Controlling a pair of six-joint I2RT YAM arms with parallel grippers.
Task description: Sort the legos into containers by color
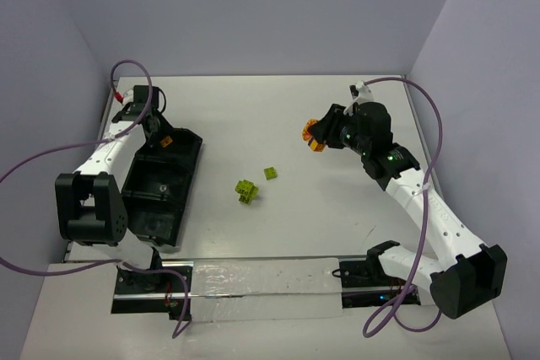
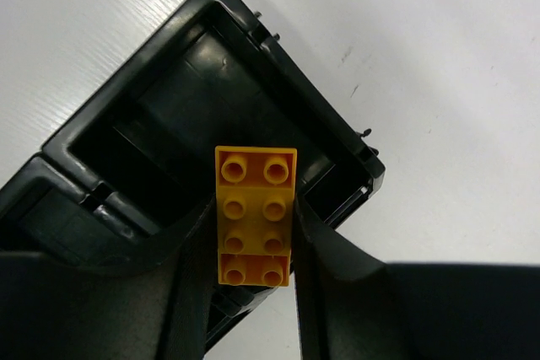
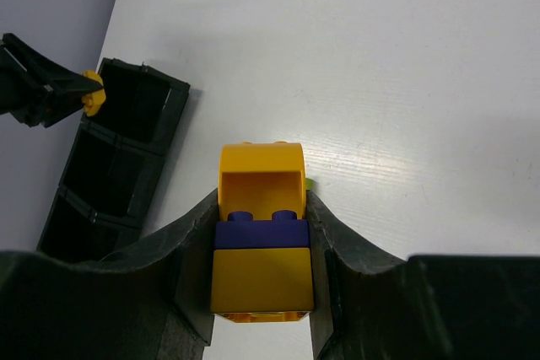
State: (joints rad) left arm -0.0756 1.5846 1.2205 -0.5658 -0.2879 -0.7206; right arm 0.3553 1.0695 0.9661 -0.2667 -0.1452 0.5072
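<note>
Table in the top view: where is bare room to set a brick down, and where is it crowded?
Bare table lies between the tray and the green legos, from the legos back to the far edge, and between them and the right arm. It is crowded at the tray's far end, where the left gripper holds an orange brick.

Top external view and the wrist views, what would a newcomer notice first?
The left gripper holds an orange-yellow brick over the far end of the black tray. The right gripper, far right, holds a yellow clump with a blue-purple brick in it. A lime-green clump and lime-green brick lie mid-table.
</note>
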